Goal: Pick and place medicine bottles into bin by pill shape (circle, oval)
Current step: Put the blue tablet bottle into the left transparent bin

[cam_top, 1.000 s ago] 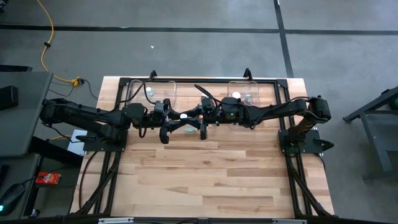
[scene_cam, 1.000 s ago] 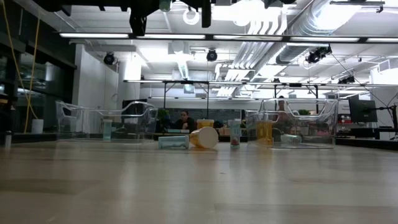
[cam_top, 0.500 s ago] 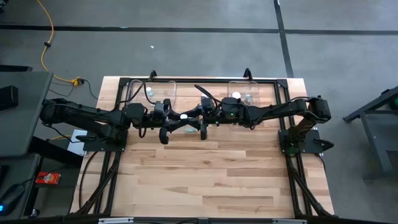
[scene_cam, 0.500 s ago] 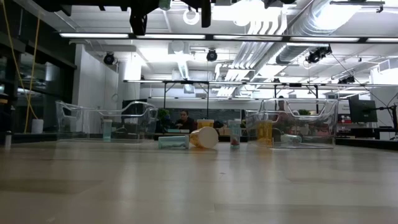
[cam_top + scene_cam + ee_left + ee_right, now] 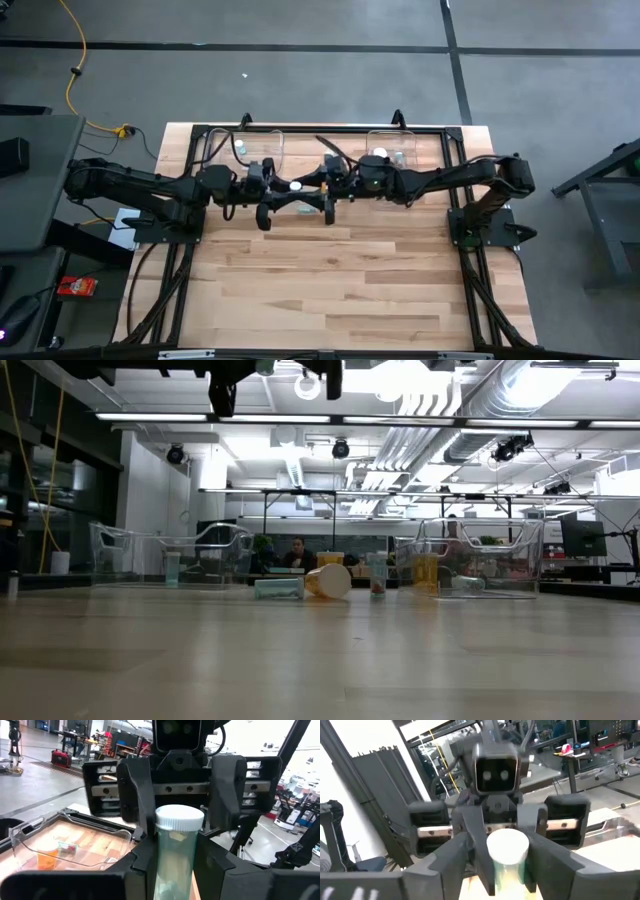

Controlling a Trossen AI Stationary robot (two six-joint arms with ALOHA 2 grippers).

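Note:
A pale green medicine bottle (image 5: 172,855) with a white cap (image 5: 296,186) is held upright in the air between my two grippers, over the far middle of the table. My left gripper (image 5: 175,875) is shut on its body. My right gripper (image 5: 180,795) faces it from the table's right, open. Its fingers (image 5: 460,855) stand on either side of the cap end (image 5: 507,845). Whether they touch the cap, I cannot tell. On the table below, a pale bottle (image 5: 279,588) and an orange bottle (image 5: 330,581) lie on their sides, and a clear vial (image 5: 377,575) stands upright. My left gripper pinches the bottle's body (image 5: 170,870) between its two fingers, below the cap. The fingers come level from the table's left and lie across the bottle. The bottle is lifted clear of the table, its cap pointing up.
Two clear bins stand at the table's far edge: the left bin (image 5: 245,148) holds a pale bottle (image 5: 173,568), and the right bin (image 5: 390,150) holds an orange bottle (image 5: 425,573) and others. A black frame (image 5: 200,130) runs along the far edge. A person (image 5: 296,552) sits in the room beyond.

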